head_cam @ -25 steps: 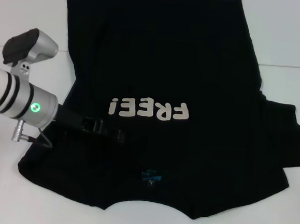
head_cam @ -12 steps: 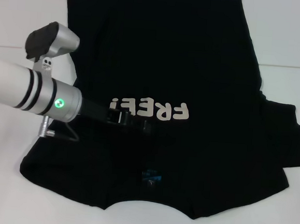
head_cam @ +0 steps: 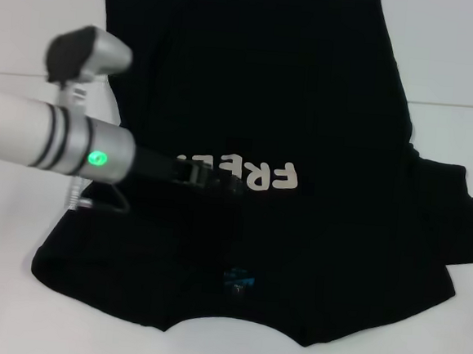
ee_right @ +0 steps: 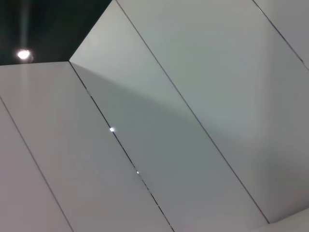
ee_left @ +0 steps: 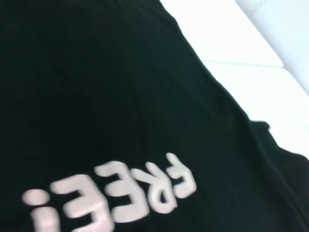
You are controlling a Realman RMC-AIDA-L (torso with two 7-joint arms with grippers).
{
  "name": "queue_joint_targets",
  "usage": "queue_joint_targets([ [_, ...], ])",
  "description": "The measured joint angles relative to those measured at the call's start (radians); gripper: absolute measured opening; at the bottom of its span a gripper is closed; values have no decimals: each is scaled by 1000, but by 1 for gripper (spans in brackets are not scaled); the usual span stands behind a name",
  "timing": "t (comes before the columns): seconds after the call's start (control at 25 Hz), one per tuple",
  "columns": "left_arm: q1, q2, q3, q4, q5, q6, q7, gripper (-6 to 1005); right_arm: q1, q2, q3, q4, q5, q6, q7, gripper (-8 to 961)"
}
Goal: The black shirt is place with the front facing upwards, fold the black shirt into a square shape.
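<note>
The black shirt [head_cam: 309, 92] lies flat on the white table, front up, with its collar toward me and its hem at the far side. The white "FREE!" lettering [head_cam: 265, 175] reads upside down, and the small blue neck label [head_cam: 237, 279] shows near the collar. One sleeve [head_cam: 462, 219] sticks out on the right. My left gripper [head_cam: 224, 184] reaches in from the left, low over the shirt's middle, and covers the left end of the lettering. The left wrist view shows the shirt [ee_left: 96, 96] and lettering [ee_left: 116, 193] close below. My right gripper is out of view.
Bare white table [head_cam: 36, 14] surrounds the shirt on the left, right and far side, with a seam line across it [head_cam: 463, 105]. The right wrist view shows grey panels [ee_right: 193, 121] and a dark area with a bright light.
My left arm has moved to the right and farther over the shirt, from the left sleeve area to the lettering, now hiding its left letters. The shirt has not visibly moved.
</note>
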Motion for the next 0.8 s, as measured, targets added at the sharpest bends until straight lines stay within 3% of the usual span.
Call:
queue_joint_targets([
  [0.24,134,33,-45,192,-7,80,-55,728,5,0,-1,1,0,8,7,924],
  [0.44,165,69,-50,166,1,29,-59,729,19,0,-2,17,0,21,8,924],
  [0.8,147,64,7,103,35,-67,-42,728,30,3,-24,29,0,24,3,925],
])
